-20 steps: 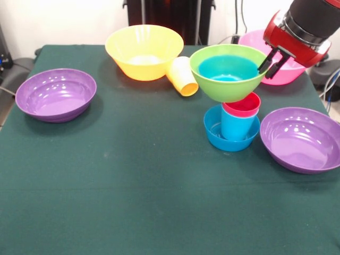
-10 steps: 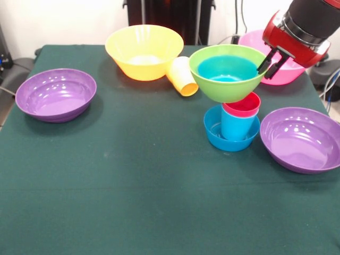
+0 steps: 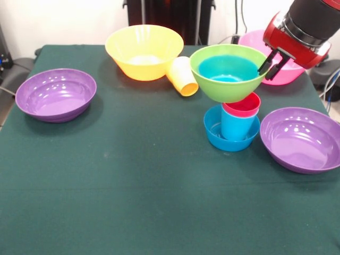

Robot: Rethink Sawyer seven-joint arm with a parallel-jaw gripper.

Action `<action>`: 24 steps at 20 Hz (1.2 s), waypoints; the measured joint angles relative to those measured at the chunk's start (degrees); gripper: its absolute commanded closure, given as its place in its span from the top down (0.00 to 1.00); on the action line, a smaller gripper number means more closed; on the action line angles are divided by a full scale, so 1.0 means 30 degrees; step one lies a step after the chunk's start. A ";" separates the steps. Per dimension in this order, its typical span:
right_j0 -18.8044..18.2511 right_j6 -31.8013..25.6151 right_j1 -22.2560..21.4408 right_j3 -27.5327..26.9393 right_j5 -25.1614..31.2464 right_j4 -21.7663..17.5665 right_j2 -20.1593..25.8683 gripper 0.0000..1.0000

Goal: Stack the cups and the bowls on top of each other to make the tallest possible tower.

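Leaning, perhaps, lime-topped tower (image 3: 232, 101)

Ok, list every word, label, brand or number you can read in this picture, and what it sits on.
None: no readable text shows anywhere.
The bowls and cups, such as the lime green bowl and the yellow-orange cup, are plain plastic with no visible print.
The red arm housing above the gripper shows no legible marking.
The green table cover is bare of writing.
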 measured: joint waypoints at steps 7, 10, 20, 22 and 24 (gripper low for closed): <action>0.0006 0.0000 0.0014 -0.0017 0.0000 0.0312 -0.0074 0.00; 0.0026 0.0000 0.0028 -0.0083 0.0000 0.0411 -0.0137 0.00; 0.0109 0.0000 0.0057 -0.0434 0.0036 0.0739 -0.0245 0.00; 0.0164 0.0000 0.0055 -0.0437 0.0036 0.0790 -0.0264 0.00; 0.0211 0.0000 0.0055 -0.0434 0.0036 0.0825 -0.0269 0.00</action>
